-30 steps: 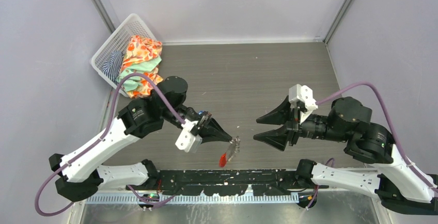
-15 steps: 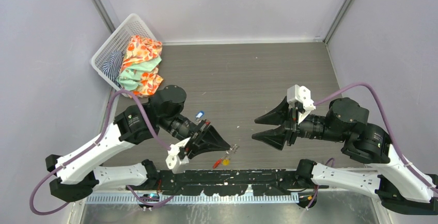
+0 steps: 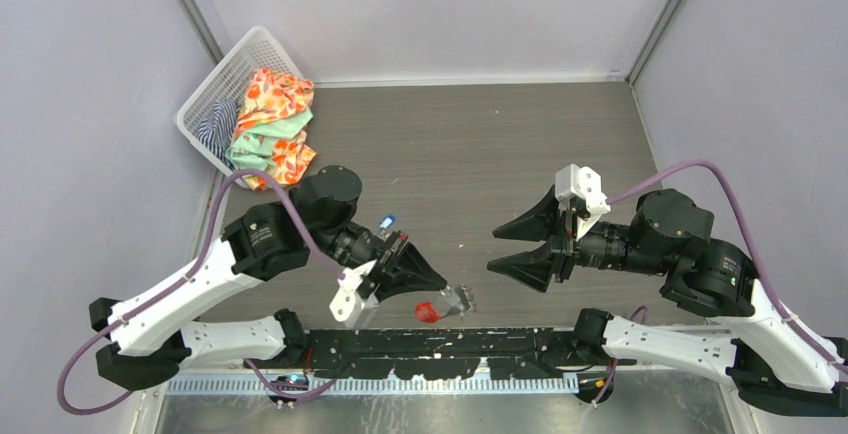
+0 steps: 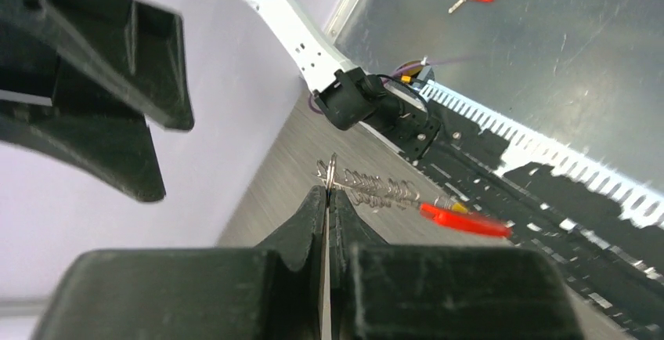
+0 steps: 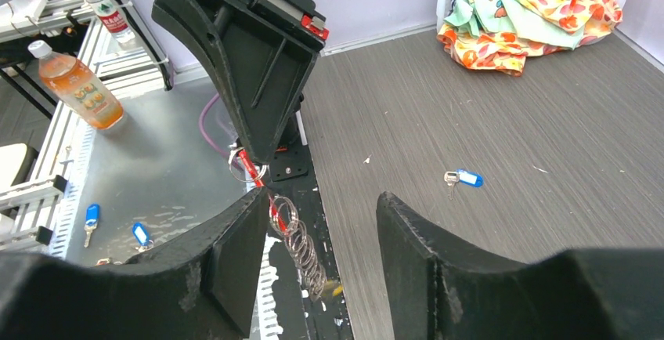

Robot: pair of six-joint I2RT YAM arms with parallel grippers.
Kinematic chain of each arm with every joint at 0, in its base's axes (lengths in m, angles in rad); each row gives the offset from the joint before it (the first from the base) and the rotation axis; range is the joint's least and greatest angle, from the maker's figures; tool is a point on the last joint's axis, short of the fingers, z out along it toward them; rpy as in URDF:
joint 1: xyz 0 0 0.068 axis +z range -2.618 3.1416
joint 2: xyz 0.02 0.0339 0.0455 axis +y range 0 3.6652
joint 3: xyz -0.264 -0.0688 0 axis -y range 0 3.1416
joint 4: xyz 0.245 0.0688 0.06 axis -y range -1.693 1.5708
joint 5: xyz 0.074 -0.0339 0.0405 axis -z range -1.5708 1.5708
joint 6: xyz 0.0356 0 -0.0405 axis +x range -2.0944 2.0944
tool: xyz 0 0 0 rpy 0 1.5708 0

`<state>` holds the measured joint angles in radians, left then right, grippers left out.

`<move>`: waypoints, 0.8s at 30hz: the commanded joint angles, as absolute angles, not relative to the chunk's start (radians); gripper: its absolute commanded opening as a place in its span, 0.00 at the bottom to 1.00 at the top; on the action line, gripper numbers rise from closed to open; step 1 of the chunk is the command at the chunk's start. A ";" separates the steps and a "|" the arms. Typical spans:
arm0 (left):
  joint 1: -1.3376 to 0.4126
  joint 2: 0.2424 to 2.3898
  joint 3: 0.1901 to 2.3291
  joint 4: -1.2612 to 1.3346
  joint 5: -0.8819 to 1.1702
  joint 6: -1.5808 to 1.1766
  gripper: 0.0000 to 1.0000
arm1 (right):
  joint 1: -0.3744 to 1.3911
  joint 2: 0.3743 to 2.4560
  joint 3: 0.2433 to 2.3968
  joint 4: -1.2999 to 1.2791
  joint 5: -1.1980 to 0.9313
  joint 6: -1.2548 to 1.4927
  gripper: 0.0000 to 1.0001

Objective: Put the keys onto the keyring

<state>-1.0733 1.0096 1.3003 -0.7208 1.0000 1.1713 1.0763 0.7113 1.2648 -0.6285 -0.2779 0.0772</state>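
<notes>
My left gripper (image 3: 444,285) is shut on the end ring of the keyring (image 4: 374,190), a string of grey metal rings with a blurred red oval tag (image 4: 462,220). The keyring (image 3: 458,300) hangs from the tips near the table's front edge, and a yellow-orange key head (image 5: 333,290) shows at its free end. The blue-headed key (image 3: 386,222) lies flat on the table behind my left wrist, also seen in the right wrist view (image 5: 463,177). My right gripper (image 3: 493,250) stands open, facing the left one a short way to the right. Nothing is between its fingers.
A white basket (image 3: 222,82) of coloured cloths sits at the back left. Past the front rail (image 3: 440,341), on the metal bench, lie other tagged keys (image 5: 141,233) and a drink bottle (image 5: 78,83).
My left wrist has rolled and its tips have dropped slightly toward the front edge. The keyring swings under them, its red tag shifting. The right arm has barely moved.
</notes>
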 commanded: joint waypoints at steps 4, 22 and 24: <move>-1.070 1.039 1.350 -0.540 0.844 0.631 0.00 | 1.080 0.744 1.287 -0.587 -0.278 0.072 0.60; -0.924 1.048 1.312 -0.337 0.857 0.054 0.00 | 1.079 0.792 1.264 -0.536 -0.315 0.129 0.52; -0.911 1.030 1.289 -0.331 0.853 0.042 0.00 | 1.079 0.791 1.261 -0.538 -0.243 0.133 0.53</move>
